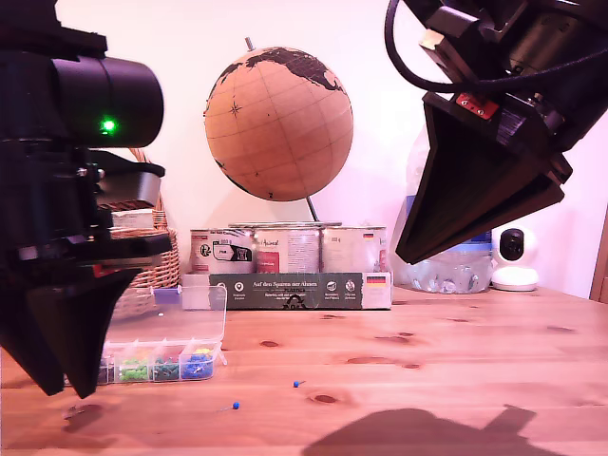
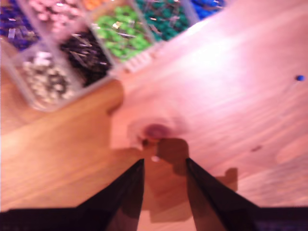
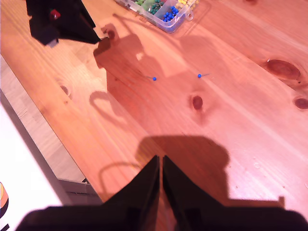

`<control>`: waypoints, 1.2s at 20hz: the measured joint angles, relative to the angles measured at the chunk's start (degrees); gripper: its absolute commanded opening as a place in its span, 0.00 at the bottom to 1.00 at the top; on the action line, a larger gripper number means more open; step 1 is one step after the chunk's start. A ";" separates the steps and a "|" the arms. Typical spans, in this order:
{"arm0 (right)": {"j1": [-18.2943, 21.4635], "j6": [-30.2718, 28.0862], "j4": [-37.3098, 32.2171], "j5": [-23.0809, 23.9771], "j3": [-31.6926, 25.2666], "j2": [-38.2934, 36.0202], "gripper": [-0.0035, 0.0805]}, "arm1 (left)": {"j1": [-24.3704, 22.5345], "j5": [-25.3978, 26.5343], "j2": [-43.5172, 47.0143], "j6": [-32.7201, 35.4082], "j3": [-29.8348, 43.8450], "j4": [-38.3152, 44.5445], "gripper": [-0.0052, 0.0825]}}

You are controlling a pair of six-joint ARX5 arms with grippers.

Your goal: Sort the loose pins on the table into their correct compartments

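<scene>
The clear box of compartments (image 1: pixel 157 363) lies on the table (image 1: pixel 437 380) at the exterior view's left, lid up; its white, black and green sections (image 2: pixel 86 53) fill the first wrist view. My first gripper (image 2: pixel 163 162) hovers low and open just beside the box, also seen in the exterior view (image 1: pixel 57 385). A pale loose pin (image 2: pixel 155 158) lies on the wood just ahead of its fingertips, untouched. Two blue pins (image 1: pixel 236 406) (image 1: pixel 296 384) lie farther out; both show in the second wrist view (image 3: pixel 154 78) (image 3: pixel 198 75). My second gripper (image 3: pixel 160 166) is shut and empty, high above the table (image 1: pixel 407 256).
Behind the box stand a wicker basket (image 1: pixel 157 266), a row of tins (image 1: pixel 285 249) with a dark carton (image 1: pixel 299 290), and a cork globe (image 1: pixel 277 123). A water bottle (image 1: pixel 446 271) and a white camera (image 1: pixel 515 258) sit at the exterior view's back right.
</scene>
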State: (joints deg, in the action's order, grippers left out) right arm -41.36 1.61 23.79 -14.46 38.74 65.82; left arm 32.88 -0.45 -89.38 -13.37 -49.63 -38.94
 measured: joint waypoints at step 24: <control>0.00 0.00 0.02 0.02 0.00 0.00 0.03 | -1.01 -1.55 -3.37 3.04 -0.04 1.57 0.32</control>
State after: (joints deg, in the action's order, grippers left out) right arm -41.36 1.61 23.81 -14.44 38.74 65.82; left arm 31.88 -2.00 -92.75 -10.33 -49.67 -37.36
